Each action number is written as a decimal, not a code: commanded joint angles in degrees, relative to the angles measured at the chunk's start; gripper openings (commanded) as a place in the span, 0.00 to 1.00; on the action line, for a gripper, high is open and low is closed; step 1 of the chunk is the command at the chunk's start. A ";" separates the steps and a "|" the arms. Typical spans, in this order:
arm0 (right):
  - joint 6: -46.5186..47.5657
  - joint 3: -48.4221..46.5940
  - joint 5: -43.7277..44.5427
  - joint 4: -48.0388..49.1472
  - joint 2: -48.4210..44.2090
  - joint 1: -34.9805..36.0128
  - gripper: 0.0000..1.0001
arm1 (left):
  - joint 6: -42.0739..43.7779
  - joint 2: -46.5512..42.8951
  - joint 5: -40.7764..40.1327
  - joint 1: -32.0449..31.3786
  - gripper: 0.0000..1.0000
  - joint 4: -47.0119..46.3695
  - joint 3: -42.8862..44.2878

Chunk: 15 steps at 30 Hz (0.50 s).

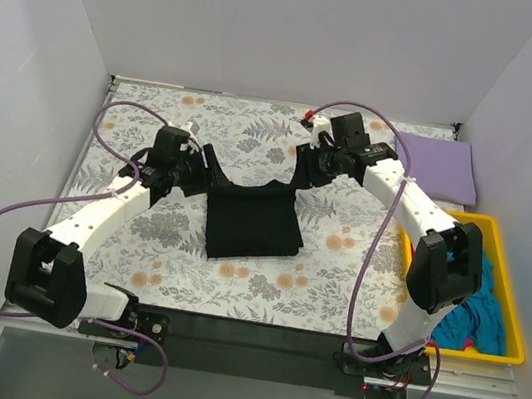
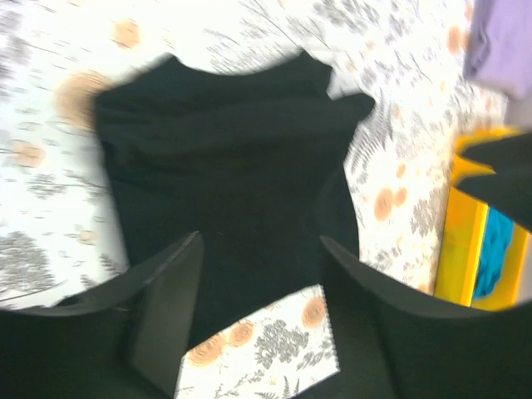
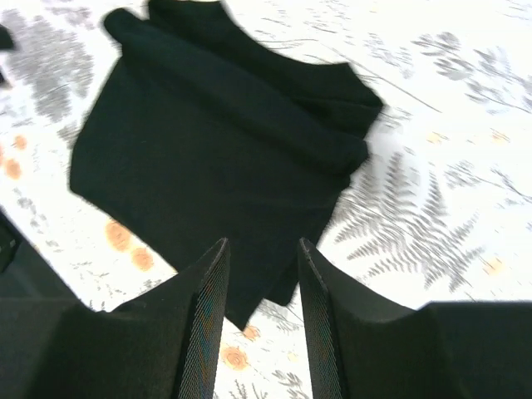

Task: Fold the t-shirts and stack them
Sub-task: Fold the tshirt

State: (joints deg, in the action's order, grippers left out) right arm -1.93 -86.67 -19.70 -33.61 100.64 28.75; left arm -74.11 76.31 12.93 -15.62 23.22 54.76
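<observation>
Partly done: black t-shirt (image 1: 252,223) lying part-folded mid-scene on the floral cloth (image 1: 257,127), left jaws and right jaws both apart and empty above it, lavender t-shirt (image 1: 438,166) folded far right, teal t-shirt (image 1: 481,299) heaped unfolded in the yellow tray (image 1: 516,325) near right.

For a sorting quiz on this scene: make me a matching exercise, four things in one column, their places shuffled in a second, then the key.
Things:
1. black t-shirt
2. lavender t-shirt
3. teal t-shirt
4. yellow tray

Places:
A. bunched up inside the tray
B. off the right edge of the floral cloth, near side
C. folded flat in the far right corner
D. lying in the middle of the floral cloth

Pairs: 1-D, 2-C, 3-A, 4-B.
</observation>
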 commanded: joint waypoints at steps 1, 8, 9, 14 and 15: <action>1.76 4.05 -9.90 7.41 2.27 -0.28 0.45 | -1.21 -0.12 2.97 -3.10 0.54 -5.09 -4.22; 7.55 -1.12 -17.04 9.43 11.49 -0.54 0.45 | -5.69 12.16 2.54 -2.49 0.19 -12.41 -0.81; 7.82 -2.09 -17.64 9.61 14.29 -0.89 0.44 | -6.13 13.50 2.80 -1.36 0.18 -13.98 0.07; 5.98 -10.51 -19.84 11.36 22.31 -2.73 0.44 | -8.16 21.14 3.15 2.60 0.17 -18.47 2.27; 5.80 -11.66 -20.72 11.63 24.93 -3.35 0.44 | -8.68 24.46 3.42 3.65 0.17 -18.74 2.80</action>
State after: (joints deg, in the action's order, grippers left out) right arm 3.60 -92.62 -36.62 -25.67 122.74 27.22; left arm -81.03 97.86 16.53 -14.13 8.86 54.61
